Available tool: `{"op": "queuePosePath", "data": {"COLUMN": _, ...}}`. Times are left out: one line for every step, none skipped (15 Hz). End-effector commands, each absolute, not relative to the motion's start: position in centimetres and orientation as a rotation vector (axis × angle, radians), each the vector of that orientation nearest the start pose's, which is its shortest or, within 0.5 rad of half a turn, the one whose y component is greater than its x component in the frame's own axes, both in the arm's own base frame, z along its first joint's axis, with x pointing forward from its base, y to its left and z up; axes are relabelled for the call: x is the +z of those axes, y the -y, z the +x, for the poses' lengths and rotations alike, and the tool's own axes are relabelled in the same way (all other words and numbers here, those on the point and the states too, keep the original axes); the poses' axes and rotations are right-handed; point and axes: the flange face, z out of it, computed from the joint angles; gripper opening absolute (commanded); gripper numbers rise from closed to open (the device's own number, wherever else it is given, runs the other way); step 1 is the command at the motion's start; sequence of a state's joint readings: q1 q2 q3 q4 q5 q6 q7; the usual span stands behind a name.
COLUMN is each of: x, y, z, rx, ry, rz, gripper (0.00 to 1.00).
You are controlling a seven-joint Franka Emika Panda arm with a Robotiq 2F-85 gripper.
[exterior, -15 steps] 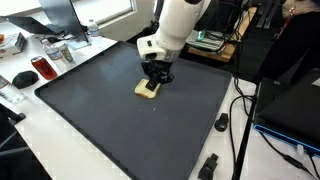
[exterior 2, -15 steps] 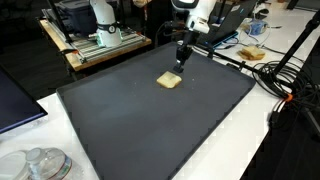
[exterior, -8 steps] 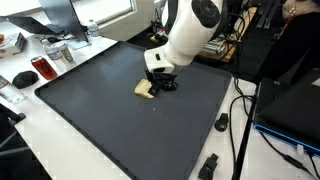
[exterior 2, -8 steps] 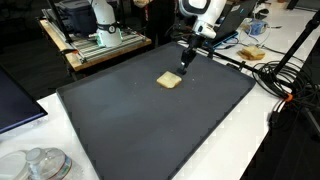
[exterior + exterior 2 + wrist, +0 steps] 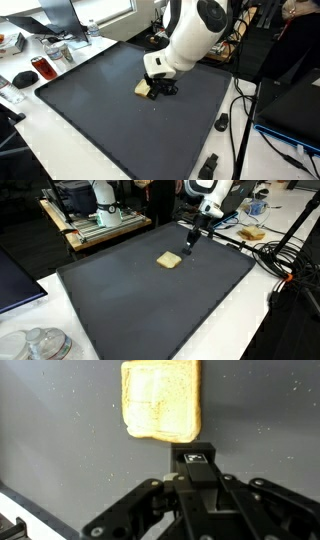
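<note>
A slice of toast lies flat on the dark grey mat. My gripper hangs just beside the toast and a little above the mat, apart from it. In the wrist view the toast lies beyond the fingertips, with my gripper closed on a black thing between its fingers. The white arm leans over the mat's far side.
A red can and a black mouse sit off the mat's edge. Small black parts and cables lie on the white table. Food and clear containers stand beyond the mat.
The gripper has drawn sideways away from the toast while the arm tilted over. The toast has stayed where it lay.
</note>
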State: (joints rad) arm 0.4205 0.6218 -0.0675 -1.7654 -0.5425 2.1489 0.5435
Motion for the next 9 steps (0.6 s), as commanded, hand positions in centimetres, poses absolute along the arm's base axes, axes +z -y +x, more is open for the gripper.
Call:
{"op": "queuePosePath", "data": {"x": 21.8, "y": -19.8, "z": 62.6, "rx": -0.06, "ry": -0.245, "rz": 2.653, "gripper": 0.05}}
{"op": "queuePosePath", "data": {"x": 22.4, "y": -19.4, "z": 63.1, "rx": -0.066, "ry": -0.257, "rz": 2.671, "gripper": 0.05}}
{"op": "queuePosePath", "data": {"x": 22.9, "y": -18.9, "z": 63.6, "rx": -0.081, "ry": -0.275, "rz": 2.693, "gripper": 0.05}}
{"op": "queuePosePath", "data": {"x": 23.3, "y": -18.3, "z": 64.2, "rx": -0.097, "ry": -0.283, "rz": 2.712, "gripper": 0.05}}
{"op": "queuePosePath", "data": {"x": 23.6, "y": -17.8, "z": 64.6, "rx": -0.114, "ry": -0.297, "rz": 2.737, "gripper": 0.05}}
{"op": "queuePosePath", "data": {"x": 24.0, "y": -17.1, "z": 65.2, "rx": -0.136, "ry": -0.312, "rz": 2.764, "gripper": 0.05}}
{"op": "queuePosePath", "data": {"x": 24.2, "y": -16.4, "z": 65.6, "rx": -0.154, "ry": -0.326, "rz": 2.787, "gripper": 0.05}}
{"op": "queuePosePath", "data": {"x": 24.3, "y": -15.7, "z": 66.0, "rx": -0.175, "ry": -0.339, "rz": 2.809, "gripper": 0.05}}
{"op": "queuePosePath", "data": {"x": 24.5, "y": -15.0, "z": 66.4, "rx": -0.194, "ry": -0.363, "rz": 2.834, "gripper": 0.05}}
